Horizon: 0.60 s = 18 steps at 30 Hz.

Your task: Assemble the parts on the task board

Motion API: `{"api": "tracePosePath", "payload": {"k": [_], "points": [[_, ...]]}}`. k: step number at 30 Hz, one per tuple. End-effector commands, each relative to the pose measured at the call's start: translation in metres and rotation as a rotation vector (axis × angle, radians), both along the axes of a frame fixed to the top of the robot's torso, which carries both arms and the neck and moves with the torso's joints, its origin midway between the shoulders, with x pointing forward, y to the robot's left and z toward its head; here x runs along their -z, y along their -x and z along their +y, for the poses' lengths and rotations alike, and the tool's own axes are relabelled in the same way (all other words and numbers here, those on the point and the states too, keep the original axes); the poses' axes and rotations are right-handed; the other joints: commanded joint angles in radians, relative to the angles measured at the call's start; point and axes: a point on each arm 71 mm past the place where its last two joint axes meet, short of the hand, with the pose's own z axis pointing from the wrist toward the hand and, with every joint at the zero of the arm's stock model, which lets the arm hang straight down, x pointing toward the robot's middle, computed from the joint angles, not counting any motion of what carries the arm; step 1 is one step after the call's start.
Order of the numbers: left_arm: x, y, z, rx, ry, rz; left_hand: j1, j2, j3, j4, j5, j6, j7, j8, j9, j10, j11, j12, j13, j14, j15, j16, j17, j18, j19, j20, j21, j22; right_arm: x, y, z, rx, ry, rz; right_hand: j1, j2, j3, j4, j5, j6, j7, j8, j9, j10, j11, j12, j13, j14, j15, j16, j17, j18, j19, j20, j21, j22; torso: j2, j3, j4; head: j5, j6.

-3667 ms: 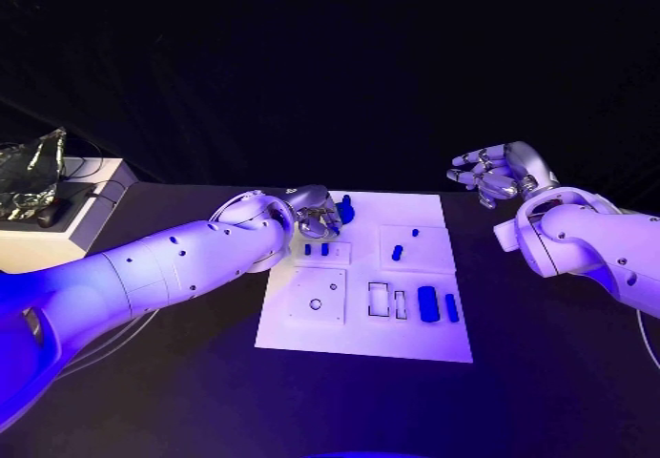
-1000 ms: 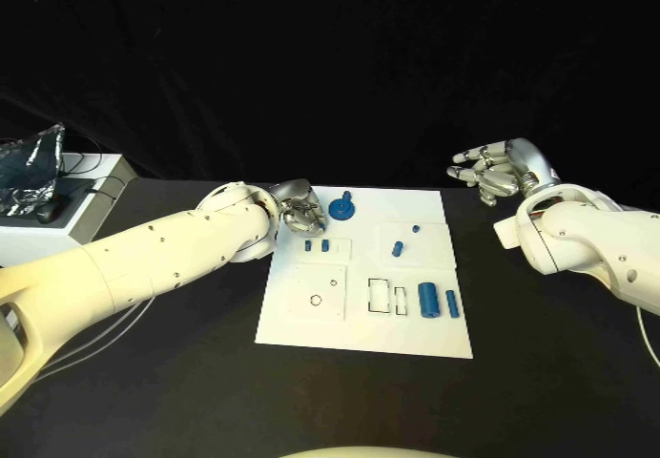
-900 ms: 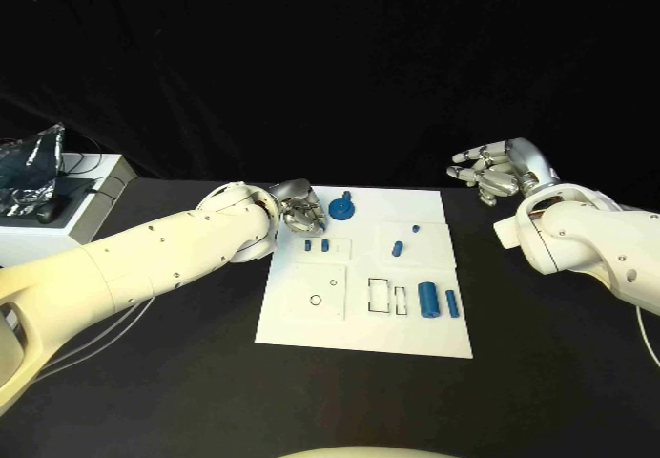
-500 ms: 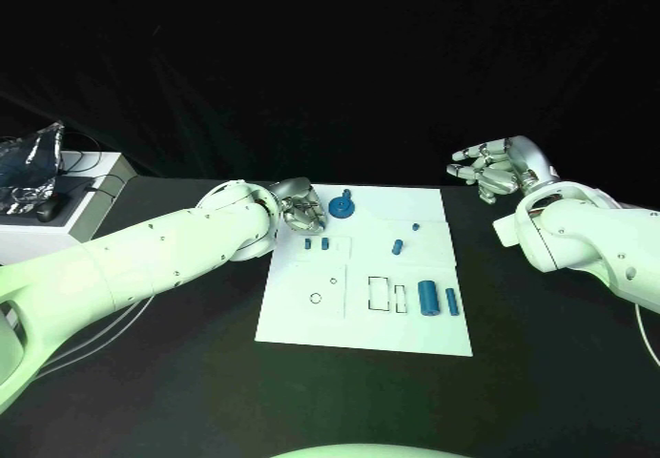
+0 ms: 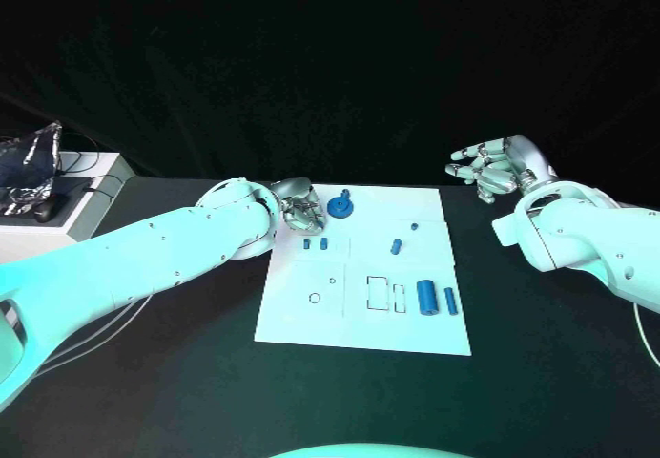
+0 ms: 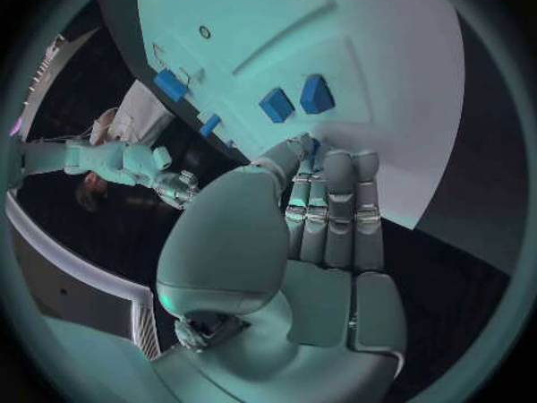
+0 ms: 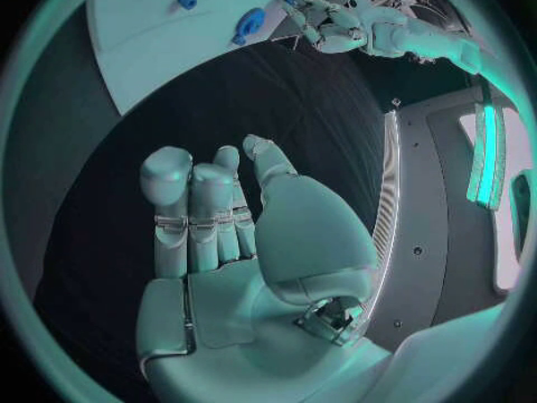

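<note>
The white task board [image 5: 361, 329] lies mid-table. A round blue part with a knob [image 5: 340, 207] sits at its far left corner. Two small blue pieces [image 5: 315, 243] stand side by side near the left edge, and two more [image 5: 396, 246] lie mid-board. Two blue cylinders [image 5: 428, 298] lie toward the right. My left hand [image 5: 300, 212] hovers just left of the round part, fingers curled in, holding nothing. Its tips reach the board's edge [image 6: 370, 107]. My right hand [image 5: 495, 169] is raised beyond the board's far right corner, fingers loosely spread [image 7: 207, 215], empty.
A white box [image 5: 62, 196] with a crumpled foil-like object [image 5: 28, 167] on top stands at the table's far left. Black table surrounds the board. Several outlined recesses [image 5: 382, 294] mark the board's near half.
Since the oldest frame my left hand has drawn back a little to the left of the round blue part. Over the last second nothing visibly moved.
</note>
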Motion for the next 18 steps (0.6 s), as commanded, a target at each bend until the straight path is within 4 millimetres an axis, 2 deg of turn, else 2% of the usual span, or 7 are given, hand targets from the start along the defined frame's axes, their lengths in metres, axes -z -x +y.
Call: {"api": "tracePosePath", "payload": {"k": [1, 4, 15, 18], "points": [[0.0124, 0.0045, -0.0030, 0.023, -0.043, 0.056, 0.005, 0.010, -0.008, -0.001, 0.002, -0.006, 0.000, 0.002, 0.001, -0.002, -0.004, 0.004, 0.002, -0.006, 0.001, 0.007, 0.003, 0.002, -0.002, -0.003, 0.003, 0.012, -0.0001, 0.0007, 0.0018, -0.018, 0.005, -0.006, -0.004, -0.005, 0.005, 0.002, 0.005, 0.001, 0.003, -0.003, 0.000, -0.003, -0.001, 0.004, -0.001, 0.008, 0.000, -0.006, 0.001, -0.001, 0.033, -0.007, -0.001, 0.090, 0.000, 0.0000, 0.0011, -0.001, 0.001], [0.0119, 0.0043, -0.0028, 0.021, -0.035, 0.051, 0.004, 0.009, -0.005, -0.001, 0.002, -0.048, -0.007, 0.002, -0.001, -0.005, -0.008, 0.005, 0.002, -0.009, 0.000, 0.008, 0.005, 0.002, -0.002, -0.003, 0.003, 0.012, 0.0001, 0.0007, 0.0017, -0.017, 0.005, -0.006, -0.004, -0.005, 0.005, 0.002, 0.005, 0.001, 0.003, -0.003, 0.000, -0.003, -0.001, 0.004, -0.001, 0.008, 0.000, -0.006, 0.001, -0.001, 0.033, -0.007, -0.001, 0.090, 0.001, -0.0003, 0.0011, -0.002, 0.000], [0.0101, 0.0050, -0.0035, 0.011, -0.020, 0.037, -0.004, -0.006, -0.002, 0.007, 0.004, -0.099, -0.013, 0.001, -0.001, -0.019, -0.006, 0.011, 0.002, -0.020, 0.002, 0.006, 0.007, -0.002, -0.004, -0.003, -0.003, 0.010, 0.0006, 0.0008, 0.0011, -0.016, 0.005, -0.003, -0.003, -0.004, 0.006, 0.002, 0.007, 0.001, 0.003, -0.004, -0.001, -0.003, -0.002, 0.004, -0.002, 0.008, 0.000, -0.007, 0.000, -0.001, 0.033, -0.007, -0.001, 0.090, 0.001, -0.0006, 0.0005, -0.001, -0.001], [0.0097, 0.0050, -0.0032, 0.007, -0.019, 0.034, -0.008, -0.013, 0.001, 0.011, 0.004, -0.119, -0.015, 0.002, -0.001, -0.022, -0.005, 0.012, 0.001, -0.023, 0.003, 0.004, 0.007, -0.003, -0.004, -0.003, -0.006, 0.008, 0.0006, 0.0007, 0.0009, -0.015, 0.005, -0.003, -0.003, -0.004, 0.006, 0.002, 0.007, 0.001, 0.003, -0.004, -0.001, -0.003, -0.002, 0.004, -0.002, 0.008, 0.000, -0.007, 0.000, -0.001, 0.033, -0.007, -0.001, 0.090, 0.001, 0.0004, 0.0004, 0.000, -0.002]]}}
